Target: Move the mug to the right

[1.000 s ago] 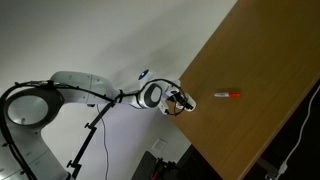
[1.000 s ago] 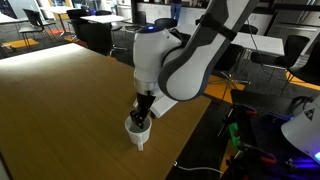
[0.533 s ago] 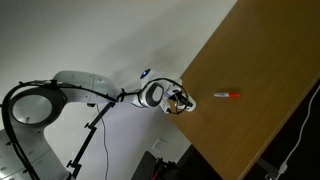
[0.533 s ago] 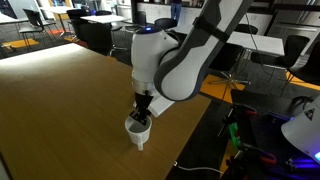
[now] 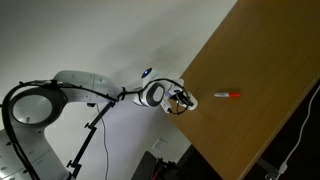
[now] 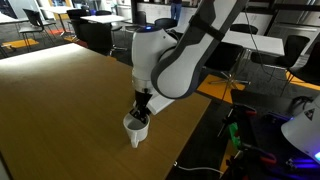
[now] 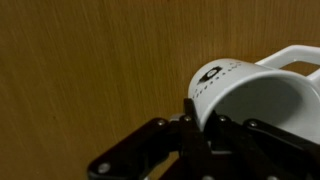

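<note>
Black claw (image 7: 200, 123) pinches smooth white round mug (image 7: 258, 95), grained wooden table (image 7: 80, 60) beneath.

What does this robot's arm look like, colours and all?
The arm is glossy white, built of rounded, bulbous segments with dark sections between them. A thin black cable runs along it. The gripper at its tip is black, with narrow angular fingers.

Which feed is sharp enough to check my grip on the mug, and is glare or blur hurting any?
Wrist view: mug fills the right side, slightly soft and cropped; claw dark below it. In an exterior view a pale sheen crosses the table, away from the mug. In an exterior view the scene is tilted, the claw tiny.
</note>
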Action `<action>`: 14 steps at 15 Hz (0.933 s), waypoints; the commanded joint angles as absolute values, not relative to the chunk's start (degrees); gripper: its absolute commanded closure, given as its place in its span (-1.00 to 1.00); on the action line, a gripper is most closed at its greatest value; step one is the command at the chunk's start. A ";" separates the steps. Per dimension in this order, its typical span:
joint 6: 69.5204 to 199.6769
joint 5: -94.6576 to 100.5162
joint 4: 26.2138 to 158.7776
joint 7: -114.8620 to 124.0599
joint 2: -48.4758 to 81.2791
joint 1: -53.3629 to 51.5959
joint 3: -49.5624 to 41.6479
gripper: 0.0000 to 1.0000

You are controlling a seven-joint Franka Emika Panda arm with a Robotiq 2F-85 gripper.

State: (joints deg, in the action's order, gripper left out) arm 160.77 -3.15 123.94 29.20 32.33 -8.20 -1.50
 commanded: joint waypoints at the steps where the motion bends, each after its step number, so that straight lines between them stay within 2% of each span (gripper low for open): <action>1: 158.49 -5.72 123.45 27.73 32.63 -8.04 -3.00 0.94; 14: 159.01 -10.22 128.26 26.08 29.94 -2.61 -5.31 0.94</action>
State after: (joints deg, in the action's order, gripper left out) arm 160.60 -8.41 125.22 28.51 31.63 -4.45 -4.55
